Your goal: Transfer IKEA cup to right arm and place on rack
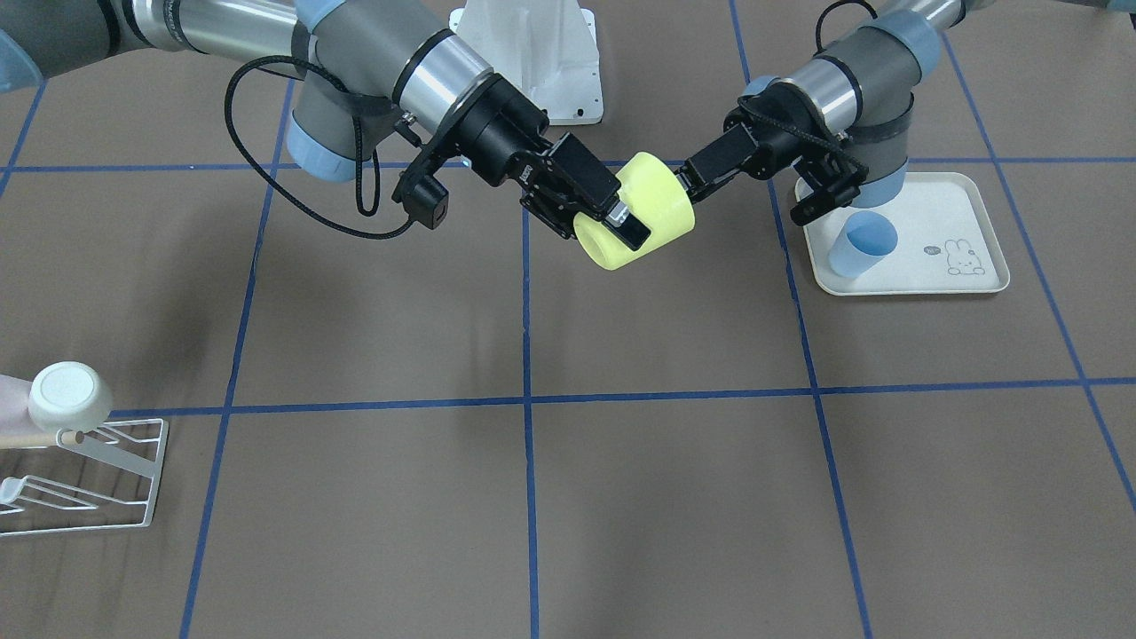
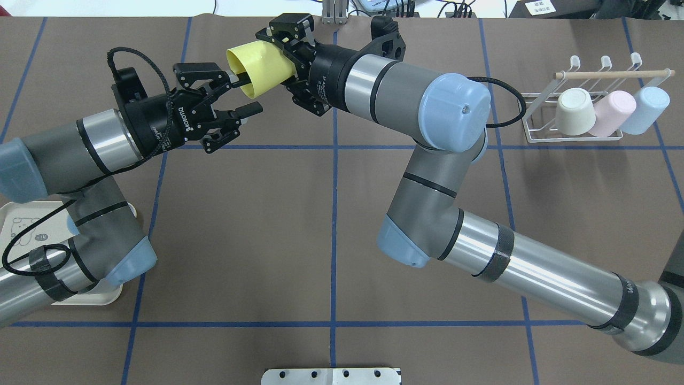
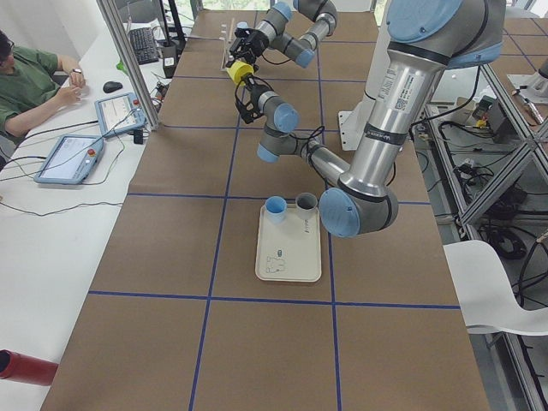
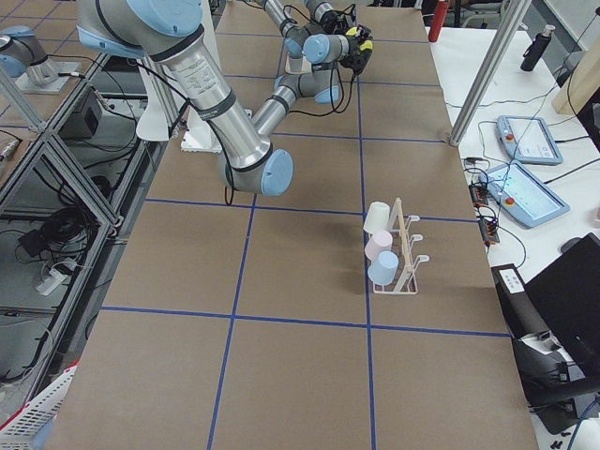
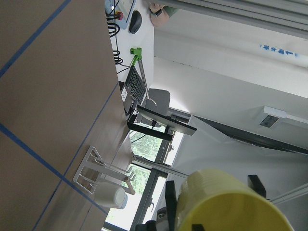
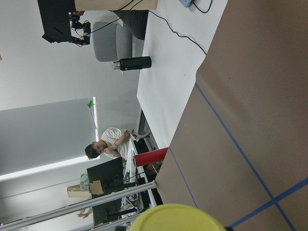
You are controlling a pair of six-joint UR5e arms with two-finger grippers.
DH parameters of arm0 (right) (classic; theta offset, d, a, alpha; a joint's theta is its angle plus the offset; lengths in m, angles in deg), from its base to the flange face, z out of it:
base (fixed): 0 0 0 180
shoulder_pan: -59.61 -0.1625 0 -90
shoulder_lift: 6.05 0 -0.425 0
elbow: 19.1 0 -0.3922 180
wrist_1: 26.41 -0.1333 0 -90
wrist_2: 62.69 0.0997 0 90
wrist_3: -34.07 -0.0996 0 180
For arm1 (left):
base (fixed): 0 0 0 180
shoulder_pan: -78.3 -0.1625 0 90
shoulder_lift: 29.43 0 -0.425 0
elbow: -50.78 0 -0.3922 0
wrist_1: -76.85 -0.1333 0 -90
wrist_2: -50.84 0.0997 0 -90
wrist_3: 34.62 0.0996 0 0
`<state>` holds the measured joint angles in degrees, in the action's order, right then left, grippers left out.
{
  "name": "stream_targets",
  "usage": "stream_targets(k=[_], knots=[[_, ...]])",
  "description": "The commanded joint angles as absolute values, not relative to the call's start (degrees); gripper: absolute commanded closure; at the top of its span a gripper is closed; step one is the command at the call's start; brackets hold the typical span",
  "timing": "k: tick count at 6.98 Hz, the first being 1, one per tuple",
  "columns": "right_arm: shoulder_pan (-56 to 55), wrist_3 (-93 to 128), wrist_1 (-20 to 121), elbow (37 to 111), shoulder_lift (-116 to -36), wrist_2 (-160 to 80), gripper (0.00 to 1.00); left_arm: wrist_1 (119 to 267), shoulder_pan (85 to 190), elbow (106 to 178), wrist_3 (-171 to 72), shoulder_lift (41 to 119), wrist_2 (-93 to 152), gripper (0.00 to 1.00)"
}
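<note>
A yellow cup (image 1: 641,211) hangs in the air between both arms, lying on its side. My right gripper (image 1: 608,224), on the arm with the loose cable loop, is shut on the cup's base end. In the overhead view the cup (image 2: 260,65) sits at the tip of the right gripper (image 2: 283,58). My left gripper (image 2: 243,95) is open at the cup's mouth, its fingers spread and not clamping it. The white wire rack (image 2: 574,138) stands at the far right with a wooden dowel.
The rack holds a cream cup (image 2: 574,110), a pink cup (image 2: 613,112) and a light blue cup (image 2: 645,109). A cream rabbit tray (image 1: 941,213) under the left arm holds a blue cup (image 1: 863,245). A white base plate (image 1: 532,53) stands at the robot's side.
</note>
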<state>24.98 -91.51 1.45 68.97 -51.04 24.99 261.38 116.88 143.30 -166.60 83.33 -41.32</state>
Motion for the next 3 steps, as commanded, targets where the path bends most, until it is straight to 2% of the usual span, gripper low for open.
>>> stream_targets(k=[1,3], knots=[[23.5,-87.9,1.4,69.1,-52.0,24.9,1.0,261.4,117.3,143.5,-166.5,82.4,-41.4,0.0],[18.3,-85.0,1.5,69.1,-54.5,24.6,1.0,261.4,118.3,143.7,-166.5,81.8,-41.7,0.0]])
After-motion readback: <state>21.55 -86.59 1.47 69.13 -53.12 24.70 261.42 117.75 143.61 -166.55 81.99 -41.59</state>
